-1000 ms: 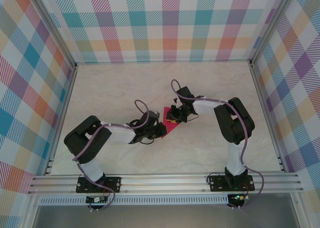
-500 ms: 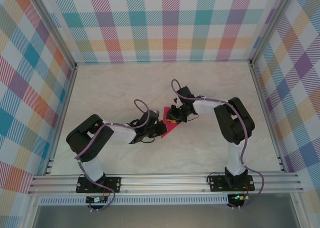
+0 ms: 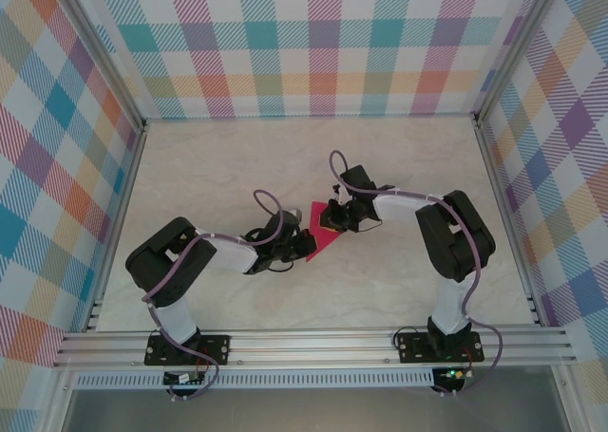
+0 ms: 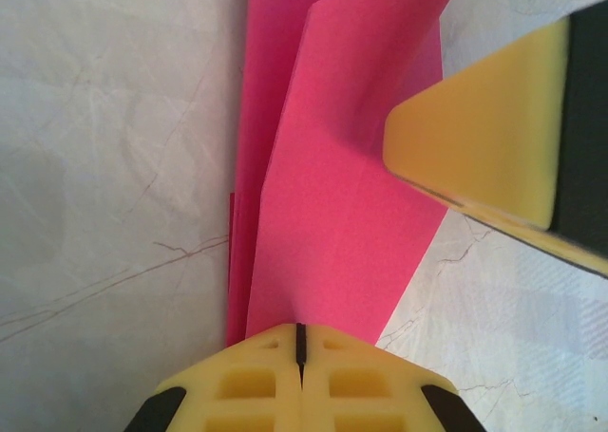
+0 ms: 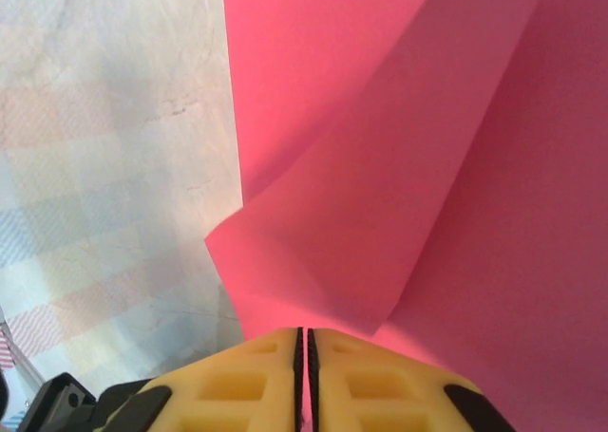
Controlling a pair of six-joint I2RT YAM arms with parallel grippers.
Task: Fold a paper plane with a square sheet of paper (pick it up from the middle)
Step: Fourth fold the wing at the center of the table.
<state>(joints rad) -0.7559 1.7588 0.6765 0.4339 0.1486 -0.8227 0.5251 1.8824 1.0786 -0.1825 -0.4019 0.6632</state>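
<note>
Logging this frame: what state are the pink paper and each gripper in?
paper: partly folded, layers overlapping, one flap raised; not yet a plane.
left gripper: fingers shut on the paper's edge.
right gripper: fingers closing on the paper's edge.

square sheet of paper (image 3: pixel 319 240) at the middle of the table (image 3: pixel 218 166)
the left gripper (image 3: pixel 301 246) sits at its left, nearer edge, the right gripper (image 3: pixel 331 220) at its right, farther edge, the two just beside each other; one flap lies folded over the layer beneath.
</note>
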